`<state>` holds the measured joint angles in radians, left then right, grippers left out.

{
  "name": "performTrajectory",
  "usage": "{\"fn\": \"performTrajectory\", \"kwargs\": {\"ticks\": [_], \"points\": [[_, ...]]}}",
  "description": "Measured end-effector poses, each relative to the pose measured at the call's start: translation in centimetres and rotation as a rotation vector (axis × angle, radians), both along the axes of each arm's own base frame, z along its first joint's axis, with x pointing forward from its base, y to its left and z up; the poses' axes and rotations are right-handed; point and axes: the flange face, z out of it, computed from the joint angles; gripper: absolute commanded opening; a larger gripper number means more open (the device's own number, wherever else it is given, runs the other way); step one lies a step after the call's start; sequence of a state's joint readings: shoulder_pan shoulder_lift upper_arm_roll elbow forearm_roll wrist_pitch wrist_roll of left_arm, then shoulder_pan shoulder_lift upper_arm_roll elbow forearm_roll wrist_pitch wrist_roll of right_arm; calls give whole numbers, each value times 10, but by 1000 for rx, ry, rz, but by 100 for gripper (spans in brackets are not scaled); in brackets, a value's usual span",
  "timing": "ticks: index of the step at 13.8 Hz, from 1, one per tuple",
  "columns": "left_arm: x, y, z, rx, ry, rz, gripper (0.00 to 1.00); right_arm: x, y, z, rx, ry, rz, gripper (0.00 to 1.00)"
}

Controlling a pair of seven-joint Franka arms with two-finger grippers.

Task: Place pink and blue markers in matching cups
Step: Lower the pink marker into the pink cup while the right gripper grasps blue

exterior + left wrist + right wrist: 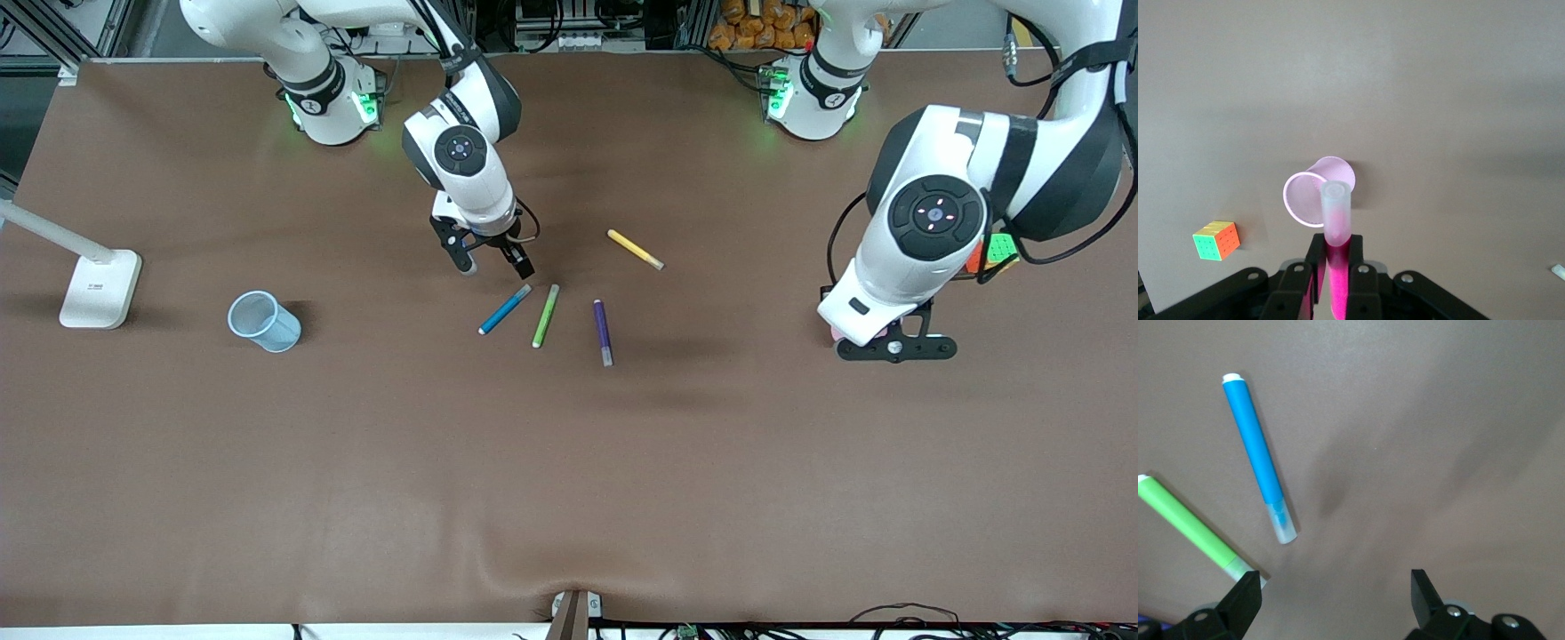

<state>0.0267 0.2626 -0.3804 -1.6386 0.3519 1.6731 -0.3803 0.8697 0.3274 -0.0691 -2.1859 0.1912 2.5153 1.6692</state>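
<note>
Brown matting covers the table (569, 462) in the front view. The right gripper (492, 258) hangs low over it with its jaws spread wide and nothing between them, just above the pale tip of the blue marker (504, 309). That marker lies flat, slanting away from the gripper toward the camera. Beside it, on the side toward the left arm's end, lie a lime-green marker (545, 316) and then a dark purple marker (603, 332); a yellow marker (635, 249) lies apart from these 3, farther from the camera. The pale blue cup (263, 321) stands well away from the right gripper, toward the right arm's end, near a white lamp base (100, 286). The left gripper (893, 342) hovers at the left arm's end; a sliver of pink shows under it, and a colourful puzzle cube (996, 249) peeks out past the arm.

In the left wrist view, the left gripper (1335, 267) is clamped on the pink marker (1337, 267), whose pale tip points out over the rim of the pale pink cup (1331, 175) directly below. The cup looks tilted, its mouth turned toward the gripper. The puzzle cube (1217, 240) sits near the cup.

In the right wrist view, the right gripper (1335, 593) shows 2 black fingertips (1245, 597) well apart, empty. The blue marker (1260, 470) lies just ahead of them, the lime-green marker (1195, 530) alongside it, reaching 1 fingertip.
</note>
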Motion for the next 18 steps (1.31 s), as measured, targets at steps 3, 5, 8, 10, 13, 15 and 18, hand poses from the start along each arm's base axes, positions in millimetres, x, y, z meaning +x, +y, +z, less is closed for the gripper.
{"fn": "performTrajectory", "kwargs": {"ticks": [3,5,8,10,13,15,18], "points": [[-4,23,11,5,-34,31,0,5,-2,-12,-8,-4,-14,94],[-13,37,11,6,-71,39,0,13,-5,-18,-17,-8,-25,83],[-26,62,1,5,-121,57,0,17,-6,-29,-35,-7,-19,80],[-33,79,-12,-14,-146,77,0,18,-4,-34,-31,-17,-18,75],[-39,94,-35,-47,-180,92,0,19,-2,-36,-24,-29,-17,75],[-41,101,-48,-62,-203,96,0,21,0,-34,-19,-34,-19,73],[-44,119,-66,-81,-233,114,0,22,10,-36,-17,-39,-36,73]]}}
